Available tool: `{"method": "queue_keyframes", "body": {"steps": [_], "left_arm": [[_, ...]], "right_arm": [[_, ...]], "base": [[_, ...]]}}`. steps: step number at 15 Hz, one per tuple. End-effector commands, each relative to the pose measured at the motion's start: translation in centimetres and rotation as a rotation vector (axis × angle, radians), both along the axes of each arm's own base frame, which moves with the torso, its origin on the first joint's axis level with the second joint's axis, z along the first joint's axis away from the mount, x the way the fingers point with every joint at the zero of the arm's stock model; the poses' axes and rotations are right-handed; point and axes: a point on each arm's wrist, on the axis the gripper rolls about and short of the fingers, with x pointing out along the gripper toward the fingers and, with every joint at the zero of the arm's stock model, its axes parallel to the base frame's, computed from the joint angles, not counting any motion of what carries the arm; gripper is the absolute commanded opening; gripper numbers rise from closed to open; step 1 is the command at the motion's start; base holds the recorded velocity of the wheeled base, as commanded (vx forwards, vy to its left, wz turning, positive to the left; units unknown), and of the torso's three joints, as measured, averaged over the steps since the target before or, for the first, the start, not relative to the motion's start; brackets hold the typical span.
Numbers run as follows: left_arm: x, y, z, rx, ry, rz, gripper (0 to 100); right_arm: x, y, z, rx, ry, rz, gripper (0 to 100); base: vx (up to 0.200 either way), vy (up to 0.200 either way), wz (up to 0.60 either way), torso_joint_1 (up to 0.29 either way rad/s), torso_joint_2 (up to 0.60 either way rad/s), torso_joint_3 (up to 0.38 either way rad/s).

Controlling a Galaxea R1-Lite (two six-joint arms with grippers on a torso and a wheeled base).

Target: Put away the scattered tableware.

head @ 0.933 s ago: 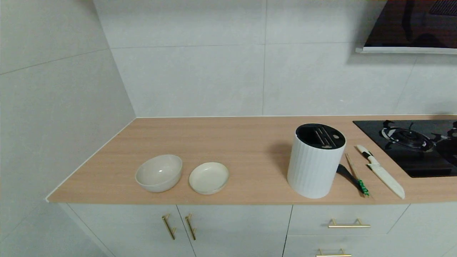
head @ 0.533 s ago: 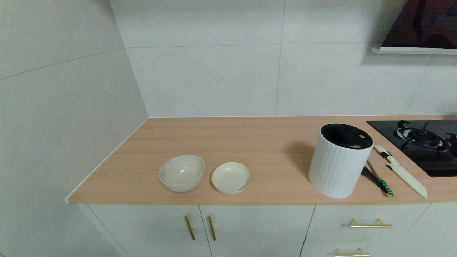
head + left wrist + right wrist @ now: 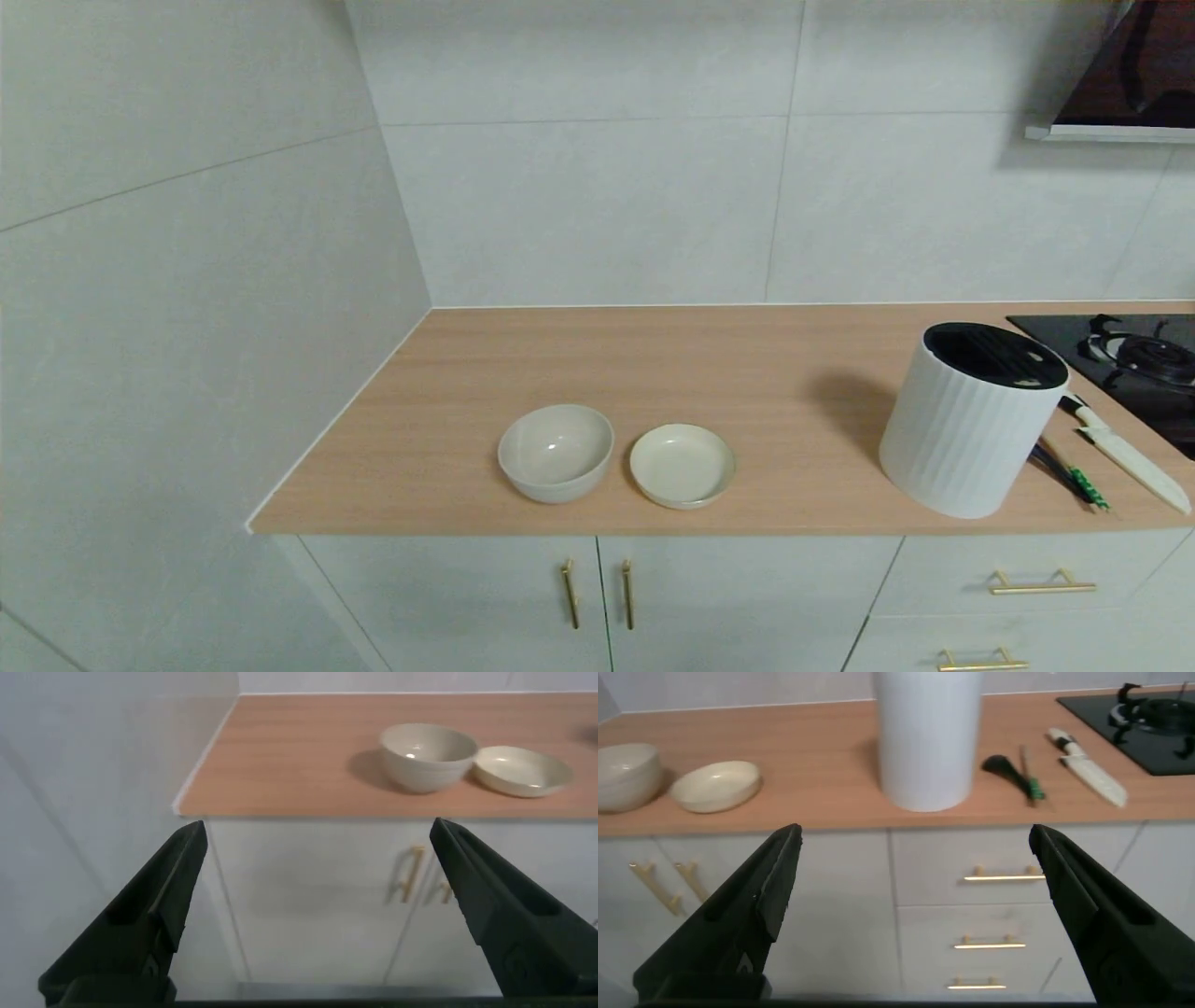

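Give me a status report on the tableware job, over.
Left gripper, right gripper open, empty, short of counter. Bowl, shallow dish side by side. Knife, chopsticks lie beside white holder, which hides part of a black utensil.

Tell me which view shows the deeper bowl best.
The head view: the bowl sits whole, seen from above with its inside visible. The left wrist view shows it whole but from a lower angle, mostly outer wall. The right wrist view cuts it at the frame edge.
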Motion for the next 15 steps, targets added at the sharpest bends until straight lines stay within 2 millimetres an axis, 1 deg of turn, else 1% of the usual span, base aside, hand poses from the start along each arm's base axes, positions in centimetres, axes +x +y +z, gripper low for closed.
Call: {"method": "queue_keyframes", "body": {"steps": [1, 3, 15], "left_arm": [[0.00, 0.00, 0.00, 0.000, 0.000, 0.000, 100], [0.00, 0.00, 0.00, 0.000, 0.000, 0.000, 100], [0.00, 0.00, 0.00, 0.000, 0.000, 0.000, 100]], "right_arm": [[0.00, 0.00, 0.00, 0.000, 0.000, 0.000, 100], [0.00, 0.00, 0.00, 0.000, 0.000, 0.000, 100], [0.00, 0.00, 0.00, 0.000, 0.000, 0.000, 100]], "base": [[0.000, 0.200, 0.00, -0.012, 0.01, 0.002], [0.000, 0.200, 0.00, 0.002, 0.01, 0.002], [0.000, 0.000, 0.00, 0.000, 0.00, 0.000]]}}
